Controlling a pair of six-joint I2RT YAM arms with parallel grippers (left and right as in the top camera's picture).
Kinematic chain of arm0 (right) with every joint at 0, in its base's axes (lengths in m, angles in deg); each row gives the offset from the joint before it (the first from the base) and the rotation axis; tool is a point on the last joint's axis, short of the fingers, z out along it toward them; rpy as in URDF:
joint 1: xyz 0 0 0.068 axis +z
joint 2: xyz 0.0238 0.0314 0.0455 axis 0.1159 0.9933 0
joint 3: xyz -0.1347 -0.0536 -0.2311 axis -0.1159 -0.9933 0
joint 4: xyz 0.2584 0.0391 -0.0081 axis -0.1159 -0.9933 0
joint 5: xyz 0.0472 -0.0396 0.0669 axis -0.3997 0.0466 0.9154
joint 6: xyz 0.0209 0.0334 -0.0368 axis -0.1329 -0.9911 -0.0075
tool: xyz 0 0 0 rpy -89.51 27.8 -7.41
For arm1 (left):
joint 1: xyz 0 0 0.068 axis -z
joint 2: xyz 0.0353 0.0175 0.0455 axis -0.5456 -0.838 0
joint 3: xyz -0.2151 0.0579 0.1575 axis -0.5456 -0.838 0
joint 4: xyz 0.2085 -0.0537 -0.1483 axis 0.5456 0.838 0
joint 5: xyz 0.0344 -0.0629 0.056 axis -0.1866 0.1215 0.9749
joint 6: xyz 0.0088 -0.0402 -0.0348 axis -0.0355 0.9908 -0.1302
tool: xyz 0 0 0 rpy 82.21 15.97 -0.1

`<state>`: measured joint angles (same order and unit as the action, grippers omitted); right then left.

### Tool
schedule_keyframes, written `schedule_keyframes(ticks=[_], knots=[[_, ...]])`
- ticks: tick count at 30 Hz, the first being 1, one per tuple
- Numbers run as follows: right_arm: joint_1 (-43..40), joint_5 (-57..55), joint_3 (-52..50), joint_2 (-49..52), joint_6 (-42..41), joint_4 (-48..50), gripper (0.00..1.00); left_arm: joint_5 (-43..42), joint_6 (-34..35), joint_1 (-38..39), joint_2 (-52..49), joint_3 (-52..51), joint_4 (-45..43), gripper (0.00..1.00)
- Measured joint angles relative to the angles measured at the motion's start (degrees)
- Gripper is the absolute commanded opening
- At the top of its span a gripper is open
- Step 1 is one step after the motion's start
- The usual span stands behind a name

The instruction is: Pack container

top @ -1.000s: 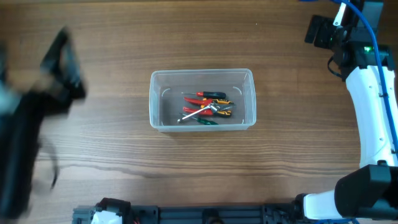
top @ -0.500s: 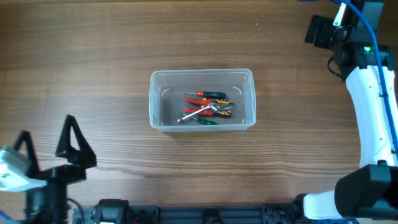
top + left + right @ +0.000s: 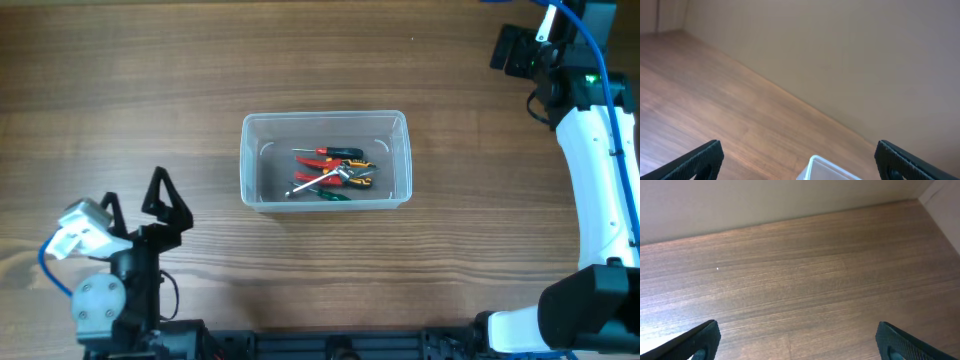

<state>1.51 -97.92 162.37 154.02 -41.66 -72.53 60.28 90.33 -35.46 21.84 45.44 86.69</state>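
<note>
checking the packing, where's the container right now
Overhead view: the container sits mid-table holding the hand tools; the left gripper is apart from it, toward the near-left corner.

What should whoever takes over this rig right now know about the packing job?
Left tool: open, empty, at the near-left of the table, well apart from the container.
Right tool: open, empty, at the far-right corner above bare wood.
Container: upright mid-table, no lid on it.
Done: a pile of handled implements (red, orange, green grips) lies inside it.
Left: the overhead view shows nothing loose outside the container, so probably only a check that packing is complete.
</note>
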Motion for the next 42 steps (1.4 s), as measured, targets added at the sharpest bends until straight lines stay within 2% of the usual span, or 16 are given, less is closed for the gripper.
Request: schedule_keyframes(ticks=[20,30,42], knots=[[0.0,0.0,0.0,0.0,0.0,0.0,1.0,-2.34,2.56,0.0,11.82,-18.36,-6.12,1.0],[0.0,0.0,0.0,0.0,0.0,-0.02,1.0,-3.06,2.99,0.0,12.5,-22.97,-6.27,1.0],[0.0,0.0,0.0,0.0,0.02,-0.02,1.0,-3.13,2.99,0.0,13.53,-23.69,-6.36,1.0]])
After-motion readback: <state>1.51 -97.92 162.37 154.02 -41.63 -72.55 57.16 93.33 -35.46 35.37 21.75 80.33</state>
